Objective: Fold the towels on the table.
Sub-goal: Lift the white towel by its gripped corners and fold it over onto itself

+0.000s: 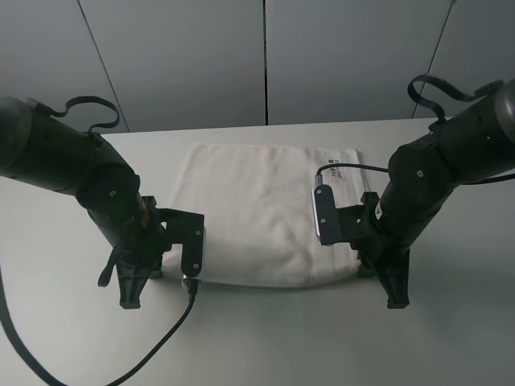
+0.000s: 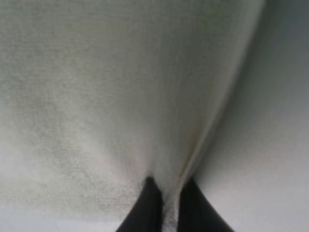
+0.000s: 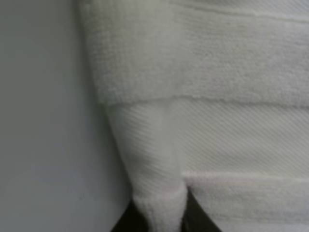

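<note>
The towel [image 1: 257,209] lies spread flat on the surface [image 1: 451,338], its tag [image 1: 342,170] with dark print by the far right corner. The left arm [image 1: 80,177] comes down at the towel's near left corner and the right arm [image 1: 434,185] at its near right corner. In this high view the arms' own parts hide the grip.

The wrist views show it. The left jaws are narrow, two dark fingertips [image 2: 142,208] pinching a fold of the towel's [image 2: 120,96] edge, with bare surface [image 2: 270,145] beside it. The right jaws are also narrow, their fingertips [image 3: 198,220] clamped on a bunched bit of towel [image 3: 217,72] next to the woven band [image 3: 231,140], which only this view makes out.
</note>
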